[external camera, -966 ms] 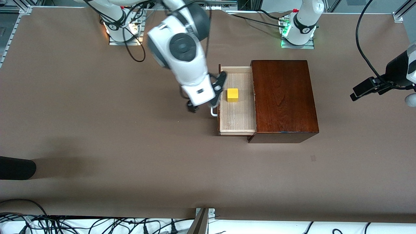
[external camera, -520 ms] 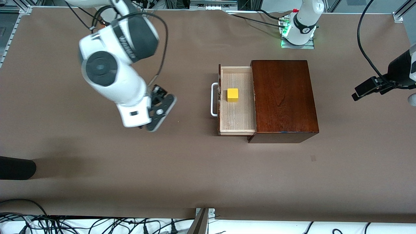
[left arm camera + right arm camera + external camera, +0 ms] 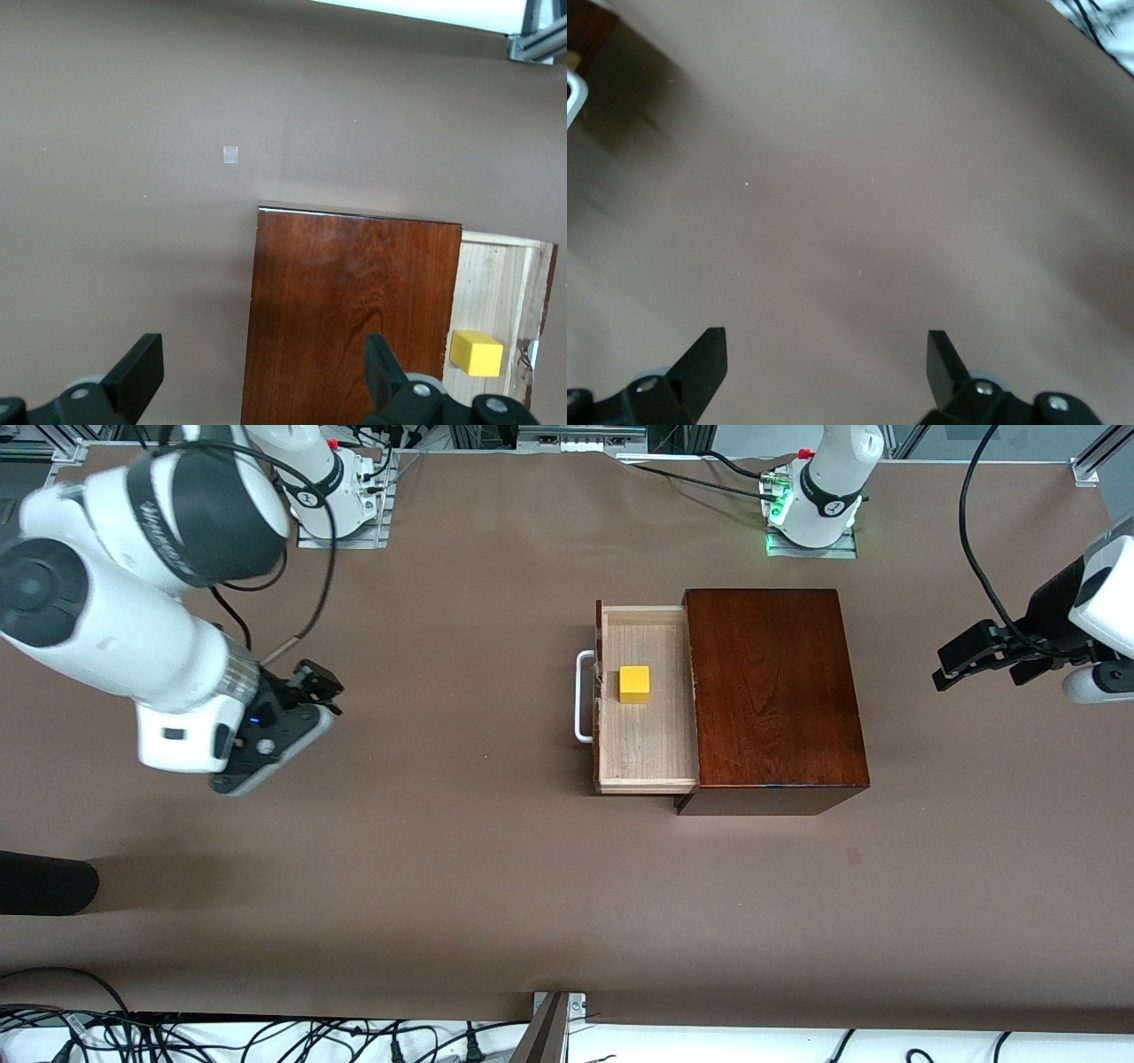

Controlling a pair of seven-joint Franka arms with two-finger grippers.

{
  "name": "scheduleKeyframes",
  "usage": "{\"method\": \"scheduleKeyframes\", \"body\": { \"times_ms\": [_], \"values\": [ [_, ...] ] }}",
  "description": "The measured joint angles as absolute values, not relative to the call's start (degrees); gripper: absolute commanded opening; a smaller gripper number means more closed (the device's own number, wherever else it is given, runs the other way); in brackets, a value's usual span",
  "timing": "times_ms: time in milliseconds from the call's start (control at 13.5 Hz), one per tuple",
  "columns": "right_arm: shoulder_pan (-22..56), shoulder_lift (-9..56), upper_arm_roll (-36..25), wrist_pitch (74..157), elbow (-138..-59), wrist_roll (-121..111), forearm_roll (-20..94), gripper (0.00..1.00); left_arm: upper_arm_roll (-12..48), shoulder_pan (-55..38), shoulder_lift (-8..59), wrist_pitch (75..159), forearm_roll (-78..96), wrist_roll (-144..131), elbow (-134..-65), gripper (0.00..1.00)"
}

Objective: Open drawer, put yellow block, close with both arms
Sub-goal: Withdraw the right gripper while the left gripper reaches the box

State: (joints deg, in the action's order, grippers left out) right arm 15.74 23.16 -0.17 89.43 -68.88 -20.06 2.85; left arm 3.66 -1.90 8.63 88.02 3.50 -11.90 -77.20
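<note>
Our right gripper [image 3: 266, 757] is wide open and empty over the bare surface [image 3: 443, 850], well away from the drawer [image 3: 645, 762]; the left gripper [image 3: 961, 662] waits, wide open too. The yellow block [image 3: 634, 684] sits inside — so we still have to push the white handle [image 3: 582, 696] straight in.

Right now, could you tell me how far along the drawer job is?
Done: the drawer is pulled out of the wooden box, and the yellow block sits inside it. In hand: nothing; the right gripper is open over bare table toward its own end, the left gripper open over its end. Left: pushing the drawer shut.
</note>
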Motion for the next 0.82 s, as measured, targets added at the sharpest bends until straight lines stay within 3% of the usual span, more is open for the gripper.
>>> {"method": "scheduleKeyframes", "body": {
  "times_ms": [446,818],
  "values": [
    [9.67,11.90,-0.27,91.70,-81.96,-9.04,2.85,1.00,10.76,-2.47,8.63,87.40,3.50,-14.89,-77.68,1.00],
    [5.50,6.94,-1.68,92.44,-88.08,-1.19,1.28,1.00,19.33,-3.23,8.76,88.83,3.50,-34.18,-79.26,1.00]
  ]
}}
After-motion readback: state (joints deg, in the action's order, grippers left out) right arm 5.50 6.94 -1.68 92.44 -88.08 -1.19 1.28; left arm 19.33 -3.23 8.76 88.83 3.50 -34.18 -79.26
